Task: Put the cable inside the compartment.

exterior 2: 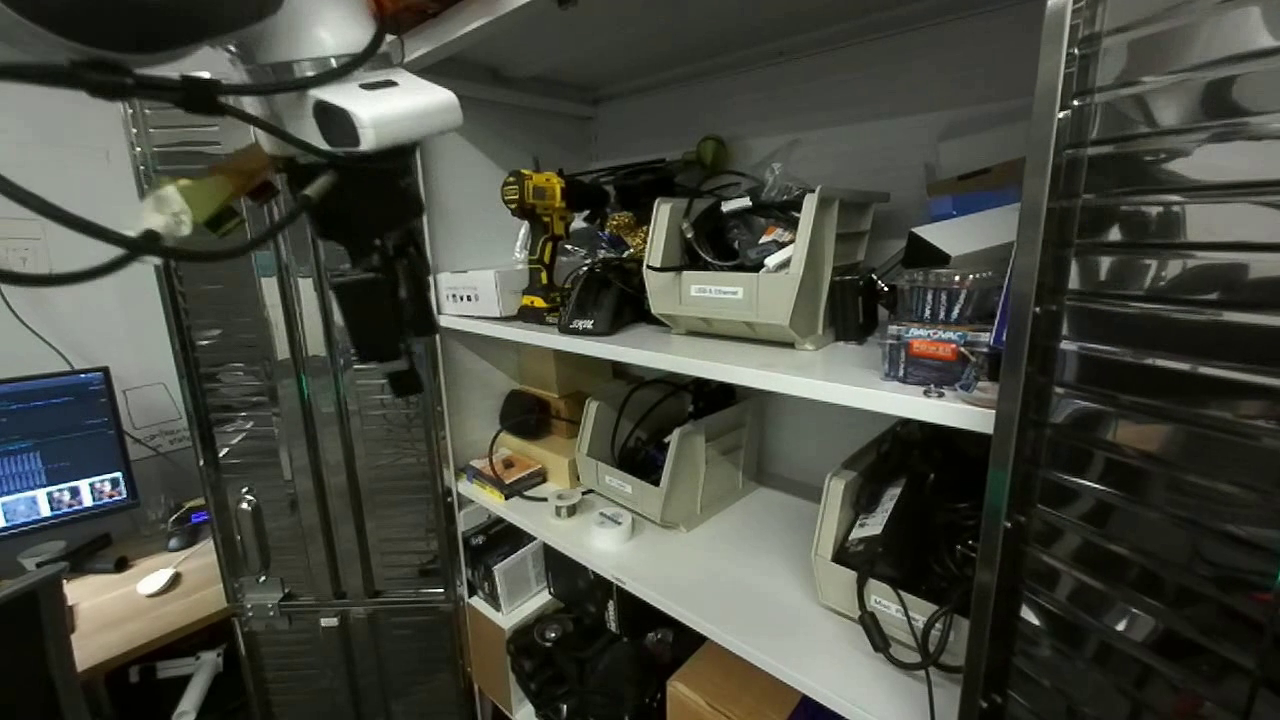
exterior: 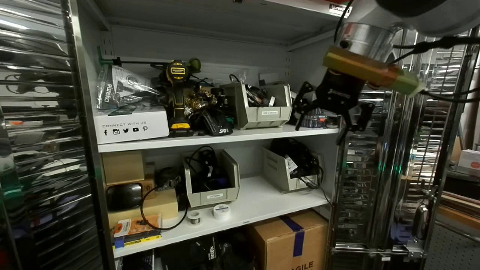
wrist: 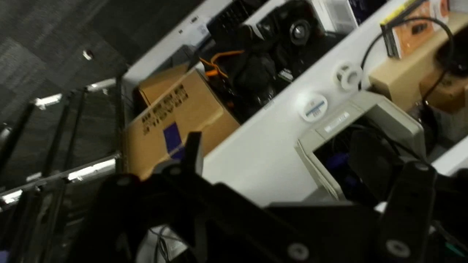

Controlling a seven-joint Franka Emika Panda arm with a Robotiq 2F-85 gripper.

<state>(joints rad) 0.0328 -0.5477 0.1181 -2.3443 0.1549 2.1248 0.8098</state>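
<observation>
Black cable (exterior 2: 875, 633) drooping over the front of a bin (exterior 2: 838, 590) labelled "Misc…"; looped cord (exterior: 165, 229) by an orange box (exterior: 133, 226). Gripper (exterior: 319, 135) well apart from both, fingers spread. Readable: "USB & Ethernet" on the upper bin (exterior 2: 720, 318), "RAYOVAC" on a pack (exterior 2: 925, 372), "FRAGILE" on a carton (wrist: 193, 117).

In an exterior view, “CONNECT WITH US” is printed on the nine-o'clock white box (exterior: 129, 125). “USB & Ethernet” is read on the one-o'clock bin (exterior: 264, 118).
</observation>
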